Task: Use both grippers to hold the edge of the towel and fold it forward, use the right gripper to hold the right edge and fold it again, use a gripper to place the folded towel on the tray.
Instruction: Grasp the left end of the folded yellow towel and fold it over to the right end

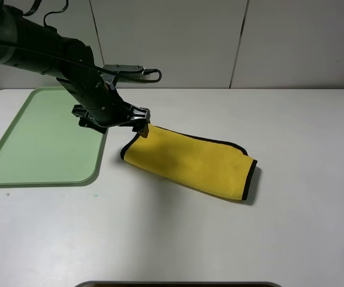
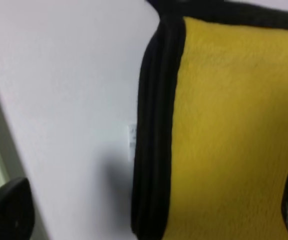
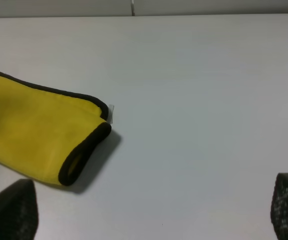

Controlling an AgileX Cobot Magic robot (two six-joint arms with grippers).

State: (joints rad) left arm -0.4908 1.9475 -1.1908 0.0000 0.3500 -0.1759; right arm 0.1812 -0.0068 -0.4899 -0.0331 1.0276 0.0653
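The towel lies folded into a yellow strip on the white table, right of the tray, slanting toward the front right. Its stacked black edge runs down the middle of the left wrist view. My left gripper hovers at the towel's back-left corner, reached over from the left. It is open, with one fingertip over bare table and the other over the yellow cloth, the gripper straddling the binding. My right gripper is open and empty, over bare table beside the towel's folded end. It is out of the high view.
The pale green tray holds nothing, and its near right corner is close to the towel. A black bracket with a cable sticks out at the back by the wall. A small white label shows at the towel's corner.
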